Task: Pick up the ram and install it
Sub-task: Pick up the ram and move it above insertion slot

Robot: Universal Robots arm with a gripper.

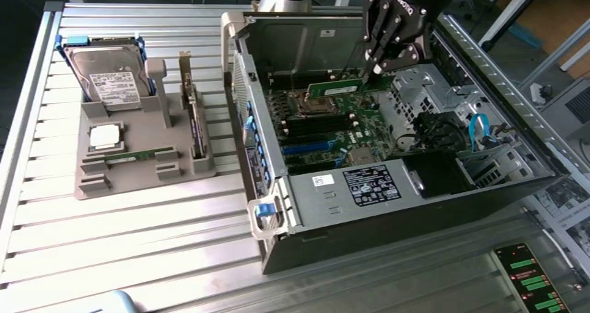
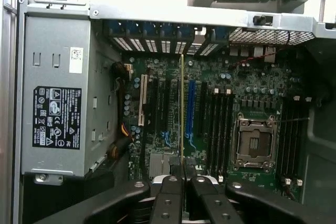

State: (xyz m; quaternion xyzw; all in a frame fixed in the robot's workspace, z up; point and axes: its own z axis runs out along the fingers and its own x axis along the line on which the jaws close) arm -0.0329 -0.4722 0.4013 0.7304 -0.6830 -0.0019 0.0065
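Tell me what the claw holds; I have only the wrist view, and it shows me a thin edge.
Observer: The claw is shut on the ram, a long green stick, seen broadside here.
Operator: Say where it hangs.
Observer: Above the motherboard in the open case, near the processor socket; it looks not yet seated.
Operator: List what lies beside the case.
Observer: A grey holder on the exterior view's left carries a hard drive and a silver processor.

pincer clamped on edge-on ram | over motherboard
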